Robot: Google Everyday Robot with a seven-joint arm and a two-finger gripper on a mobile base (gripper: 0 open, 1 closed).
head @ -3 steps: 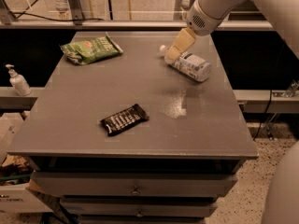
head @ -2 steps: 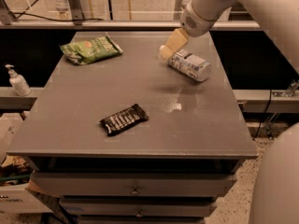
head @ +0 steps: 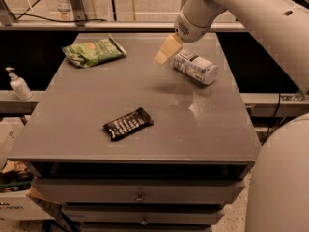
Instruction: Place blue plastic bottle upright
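One second has carried the gripper [head: 163, 56] to the cap end of the blue plastic bottle [head: 195, 66], which lies unmoved on its side, well right of the green chip bag. Whether the gripper is open or closed, I cannot tell. Uprighting apparently hasn't begun.

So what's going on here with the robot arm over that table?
A robot arm reaches in from the upper right. Its claw hangs just left of the blue plastic bottle, which lies on its side toward the far right of the table. The bottle is not yet upright, and I cannot tell whether the claw touches it. A green chip bag lies at the far left and a dark snack bar nearer the front, both apart from the claw.
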